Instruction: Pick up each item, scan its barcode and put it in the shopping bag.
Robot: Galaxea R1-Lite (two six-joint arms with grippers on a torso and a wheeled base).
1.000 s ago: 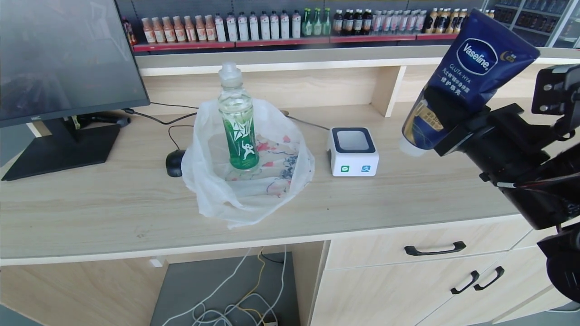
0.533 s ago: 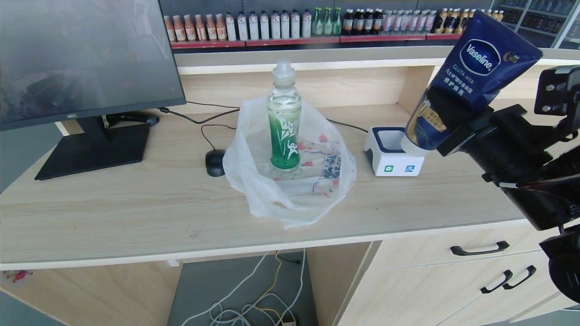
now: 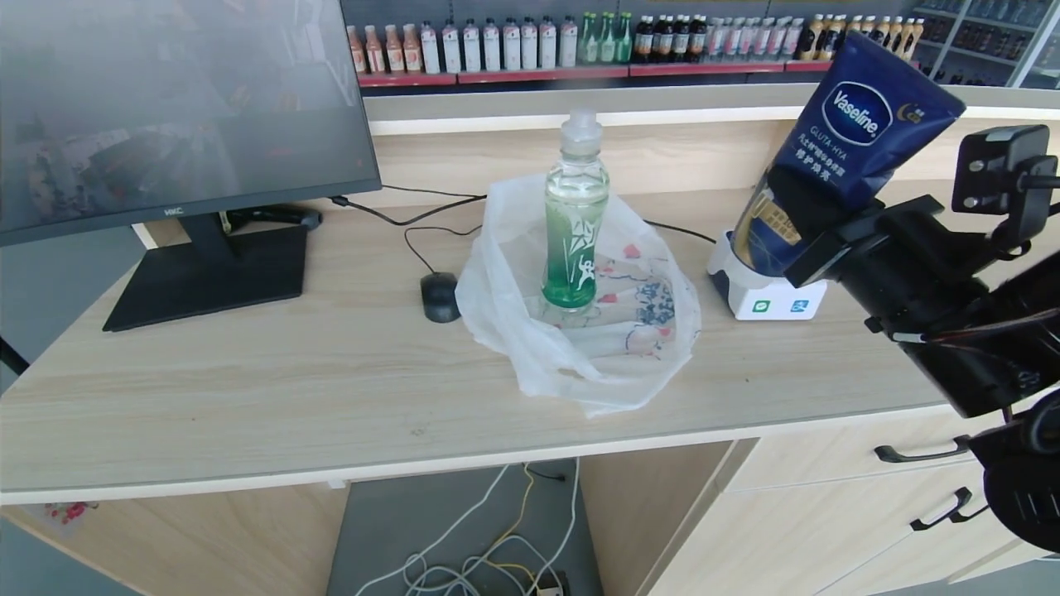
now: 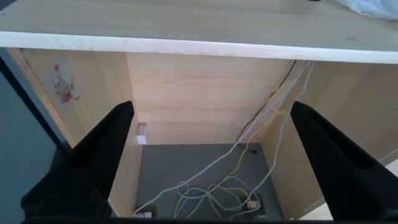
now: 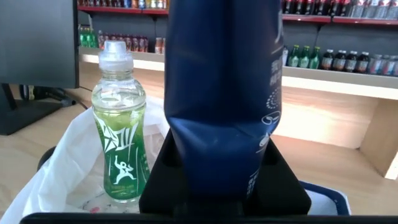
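My right gripper (image 3: pixel 821 242) is shut on a dark blue lotion tube (image 3: pixel 836 149), held tilted with its white cap down. The cap end hangs just above a white scanner box (image 3: pixel 770 300) on the counter and hides most of the box's dark top. From the right wrist, the tube (image 5: pixel 221 93) rises between the fingers of my right gripper (image 5: pixel 224 190). A green drink bottle (image 3: pixel 574 223) stands upright inside the open white shopping bag (image 3: pixel 530 331), left of the scanner. My left gripper (image 4: pixel 211 112) is open in front of the counter's front edge, holding nothing.
A monitor (image 3: pixel 174 99) on a black stand fills the counter's left. A black mouse (image 3: pixel 440 296) and its cable lie beside the bag. A raised shelf ledge (image 3: pixel 662 116) runs behind, with bottle racks beyond. Drawers (image 3: pixel 919 454) sit under the counter's right; loose cables (image 4: pixel 230 186) lie below.
The whole head view has shifted right, so the camera has moved. The held tube hung to the right of the scanner before; now its cap end stands over the scanner.
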